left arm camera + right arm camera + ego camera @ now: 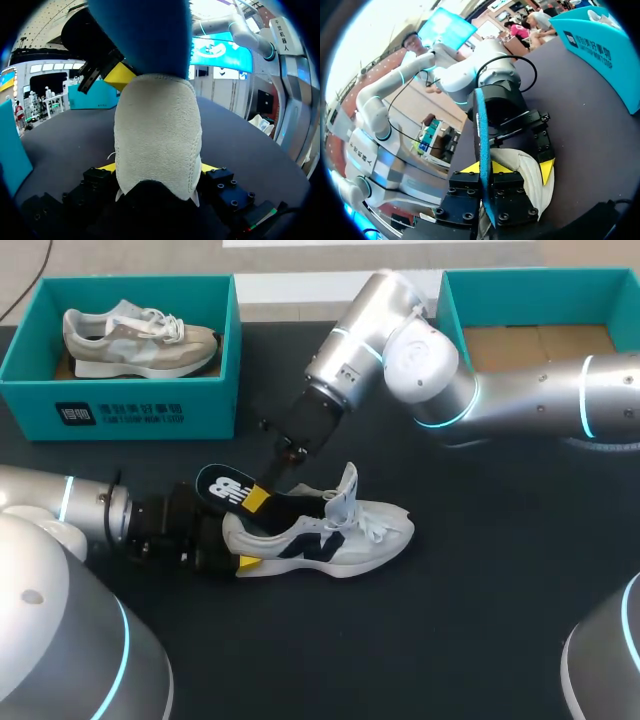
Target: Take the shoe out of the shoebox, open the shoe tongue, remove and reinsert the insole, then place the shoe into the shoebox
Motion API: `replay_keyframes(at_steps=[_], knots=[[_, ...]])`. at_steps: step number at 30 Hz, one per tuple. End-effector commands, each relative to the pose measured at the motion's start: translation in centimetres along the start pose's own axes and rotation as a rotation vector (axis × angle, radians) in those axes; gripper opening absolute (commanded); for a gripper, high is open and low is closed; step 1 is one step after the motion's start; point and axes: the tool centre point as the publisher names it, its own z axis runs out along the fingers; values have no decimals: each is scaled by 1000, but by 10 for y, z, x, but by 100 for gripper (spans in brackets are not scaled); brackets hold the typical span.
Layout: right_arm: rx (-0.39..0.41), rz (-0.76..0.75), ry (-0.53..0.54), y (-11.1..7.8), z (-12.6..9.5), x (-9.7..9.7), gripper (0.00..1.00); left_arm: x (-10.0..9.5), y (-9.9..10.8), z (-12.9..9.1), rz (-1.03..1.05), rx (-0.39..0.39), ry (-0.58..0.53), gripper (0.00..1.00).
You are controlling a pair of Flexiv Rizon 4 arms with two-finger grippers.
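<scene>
From above, the shoe lay on its sole on the table, toe to the right and heel to the left. It was well apart from the empty box. The left claw was clenched on the heel. The right claw pinched the insole. The insole slanted up and back from the shoe's mouth, along the shoe's length. I think the next push or pull must follow that slant.

From the left wrist, the pale heel sat squeezed between both fingers, with the blue insole above it.

From the right wrist, the insole stood edge-on between the yellow tips, right over the heel.
</scene>
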Motion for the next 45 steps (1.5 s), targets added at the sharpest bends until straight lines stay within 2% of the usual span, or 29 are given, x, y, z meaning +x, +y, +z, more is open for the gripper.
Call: replay_keyframes(at_steps=[1,3,11,16,19,27,45], knots=[[5,3,12,5,1,-4,0,1,1,0,-1,-3,0,0],[3,-3,12,12,-4,1,0,1,1,0,-1,-3,0,0],[-100,-56,-30,50,-33,23,0,1,1,0,-1,-3,0,0],[-218,-88,-102,73,-49,32,0,1,1,0,-1,-3,0,0],[-327,-116,-135,88,-61,37,0,1,1,0,-1,-3,0,0],[-588,-303,-101,130,-96,48,0,1,1,0,-1,-3,0,0],[-588,-303,-101,130,-96,48,0,1,1,0,-1,-3,0,0]])
